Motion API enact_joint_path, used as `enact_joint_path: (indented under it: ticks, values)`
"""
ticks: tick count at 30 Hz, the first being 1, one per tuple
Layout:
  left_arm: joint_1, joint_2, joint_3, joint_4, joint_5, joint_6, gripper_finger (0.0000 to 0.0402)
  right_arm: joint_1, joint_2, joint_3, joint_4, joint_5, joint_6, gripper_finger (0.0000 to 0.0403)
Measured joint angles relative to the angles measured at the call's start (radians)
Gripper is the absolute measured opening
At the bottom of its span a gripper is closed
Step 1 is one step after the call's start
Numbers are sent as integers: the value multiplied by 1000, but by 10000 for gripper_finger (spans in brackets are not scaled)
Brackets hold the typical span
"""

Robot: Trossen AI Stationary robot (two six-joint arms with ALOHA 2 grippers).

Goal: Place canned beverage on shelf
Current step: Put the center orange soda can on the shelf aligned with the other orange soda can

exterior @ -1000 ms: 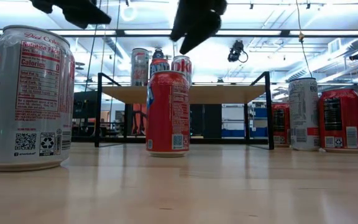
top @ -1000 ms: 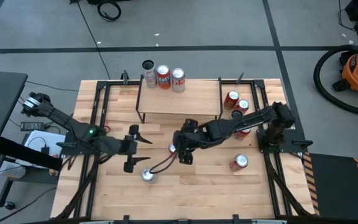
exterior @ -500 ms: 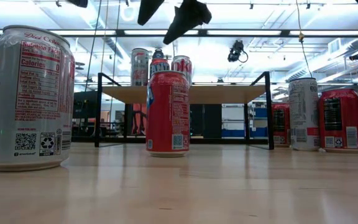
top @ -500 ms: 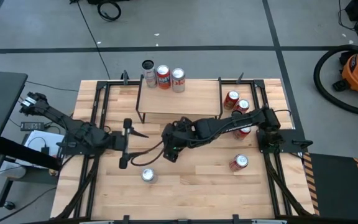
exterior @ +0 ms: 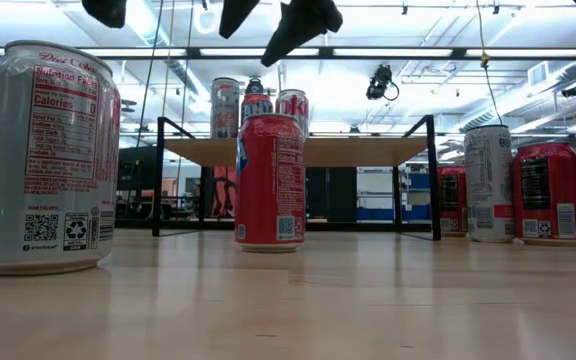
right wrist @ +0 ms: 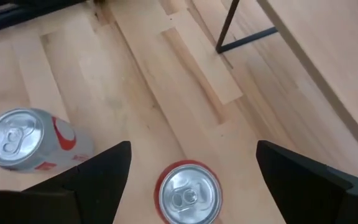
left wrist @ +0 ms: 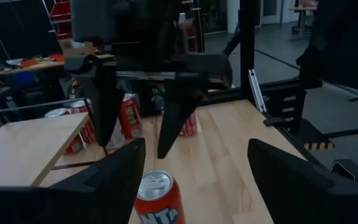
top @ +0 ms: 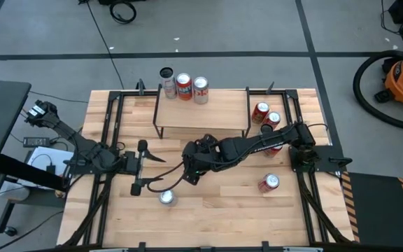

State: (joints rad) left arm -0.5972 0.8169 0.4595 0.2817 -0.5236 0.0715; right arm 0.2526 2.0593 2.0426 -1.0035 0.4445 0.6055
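Two spread-fingered grippers, left (top: 143, 165) and right (top: 187, 166), above mid-table red can (right wrist: 189, 193); next, descend and grasp for shelf (top: 201, 116).

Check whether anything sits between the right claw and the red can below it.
Nothing visible does. The right claw hangs open directly above the red can, whose top shows in the gap with bare table around it. The silver can stands off to one side, clear of the fingers.
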Motion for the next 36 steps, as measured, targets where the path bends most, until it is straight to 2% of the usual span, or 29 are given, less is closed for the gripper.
enact_joint_path:
  ticks: [12,16,22,25,36]
  values:
    - [0,0,0,-76,0,-46,292,-35,8,0,42,-3,-133,356]
    - [0,0,0,-77,0,-51,292,-32,7,-22,43,4,-121,357]
    - [0,0,0,-77,0,-58,292,-33,13,-117,50,-42,-40,357]
    - [0,0,0,-77,0,-63,292,-33,13,-168,116,-50,-24,356]
    - [0,0,0,-90,0,-71,292,-59,11,-298,192,-156,41,356]
